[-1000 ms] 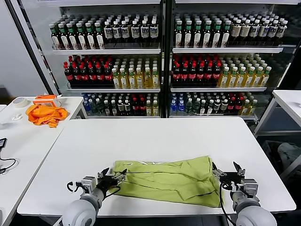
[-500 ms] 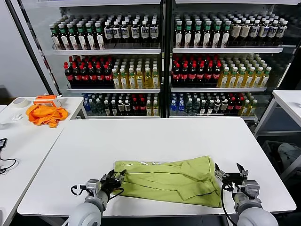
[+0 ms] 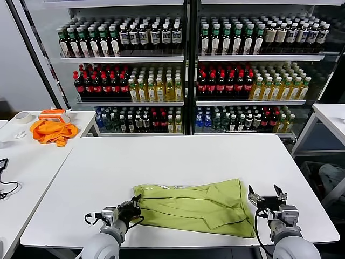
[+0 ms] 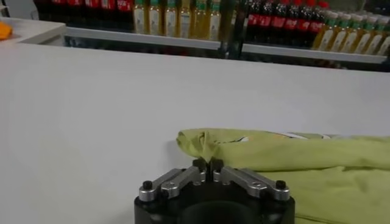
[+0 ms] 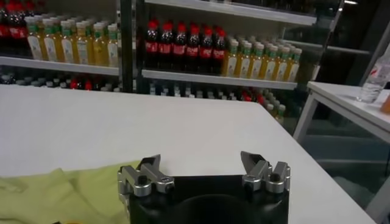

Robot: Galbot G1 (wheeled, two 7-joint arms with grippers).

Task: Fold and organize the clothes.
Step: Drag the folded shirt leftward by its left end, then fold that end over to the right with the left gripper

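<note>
Here the polo shirt [image 3: 197, 208] lies folded in a strip across the near half of the white table [image 3: 178, 162]. The left gripper [image 3: 132, 205] sits at the shirt's left edge, its jaws pressed together; whether they pinch fabric is unclear. The right gripper [image 3: 266, 195] rests just beside the shirt's right edge, jaws wide apart and holding nothing.

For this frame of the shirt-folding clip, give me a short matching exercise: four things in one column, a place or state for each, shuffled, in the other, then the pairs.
Things:
1. left gripper
2. right gripper
3. polo shirt
4. orange cloth

Places or states:
A. bunched on the side table at the robot's left
B. open, just off the shirt's right edge
C. lying flat near the table's front edge
D. shut at the shirt's left edge

Pairs: 1-D, 2-B, 3-C, 4-A
</note>
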